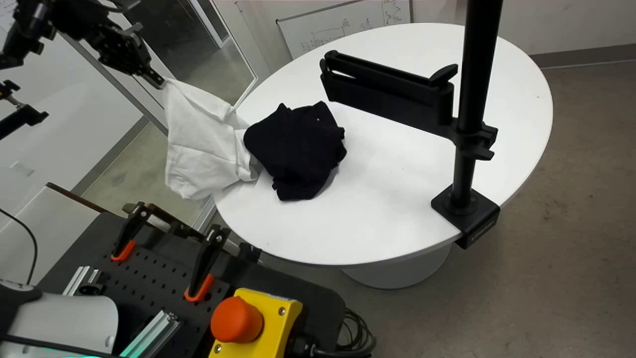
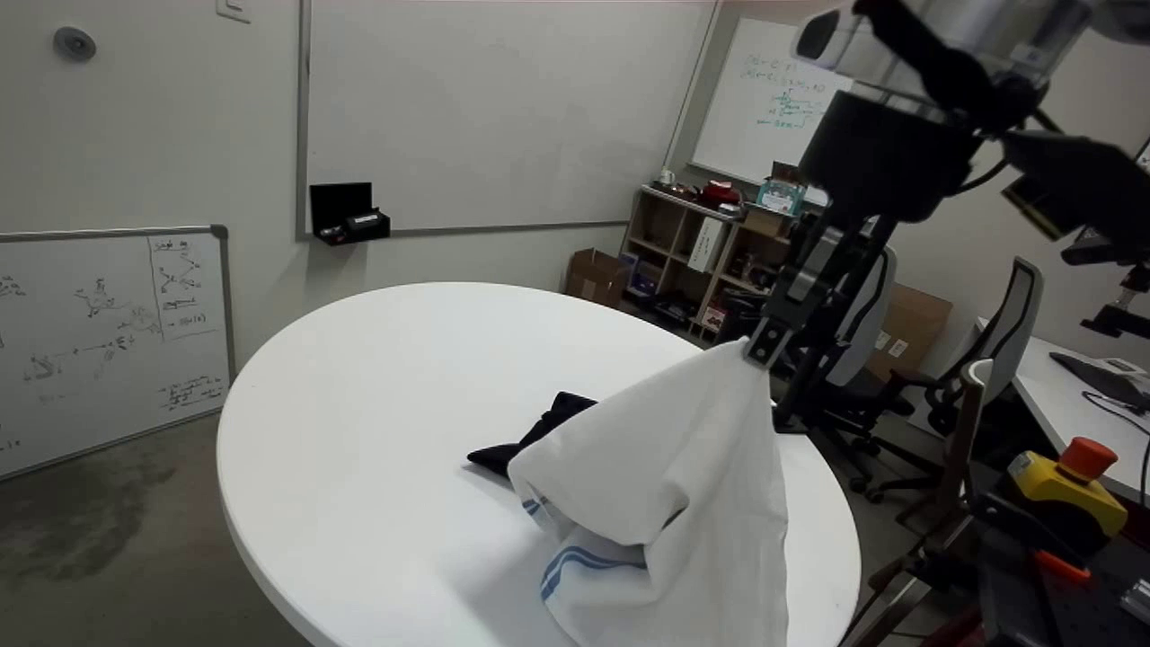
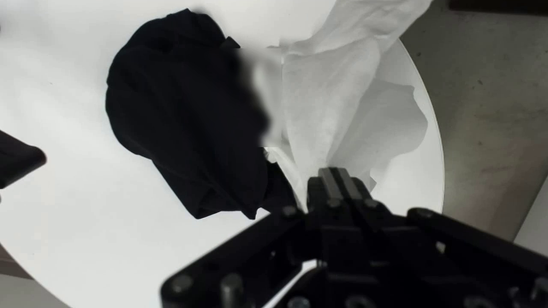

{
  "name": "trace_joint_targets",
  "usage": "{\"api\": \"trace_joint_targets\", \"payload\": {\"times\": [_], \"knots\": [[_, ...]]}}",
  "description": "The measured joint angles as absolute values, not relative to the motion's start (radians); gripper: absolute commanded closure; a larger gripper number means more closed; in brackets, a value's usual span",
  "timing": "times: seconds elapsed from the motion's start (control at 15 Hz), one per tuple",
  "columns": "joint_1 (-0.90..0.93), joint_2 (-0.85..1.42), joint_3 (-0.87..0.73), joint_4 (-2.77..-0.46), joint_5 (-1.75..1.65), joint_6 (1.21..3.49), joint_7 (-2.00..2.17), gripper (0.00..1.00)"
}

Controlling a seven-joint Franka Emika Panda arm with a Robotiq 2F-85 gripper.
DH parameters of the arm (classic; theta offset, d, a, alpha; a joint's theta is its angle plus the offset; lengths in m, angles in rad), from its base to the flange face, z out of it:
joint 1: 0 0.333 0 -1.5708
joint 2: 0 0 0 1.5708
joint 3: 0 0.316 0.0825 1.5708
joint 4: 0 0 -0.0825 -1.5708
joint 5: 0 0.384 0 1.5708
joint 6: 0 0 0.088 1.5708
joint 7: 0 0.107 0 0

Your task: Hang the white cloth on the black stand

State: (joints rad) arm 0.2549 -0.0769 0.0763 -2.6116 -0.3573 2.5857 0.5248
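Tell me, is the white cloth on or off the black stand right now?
Off. In an exterior view, the white cloth hangs from the gripper beside the dark cloth, clearly apart from the black stand.

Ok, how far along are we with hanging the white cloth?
Done: the end effector is shut on one end of the cloth. In hand: the cloth hangs from it, apart from the stand; whether its lower part touches the table is unclear. Left: carrying it over, draping it and letting go; no cloth is on the stand.
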Motion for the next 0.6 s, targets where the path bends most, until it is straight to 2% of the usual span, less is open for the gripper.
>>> {"api": "trace_joint_targets", "payload": {"times": [0.4,0.6], "knots": [[0.15,-0.383,0.203,-2.758,-0.388,2.511,0.687,1.0],[0.101,-0.501,0.247,-2.758,-0.375,2.424,0.717,1.0]]}}
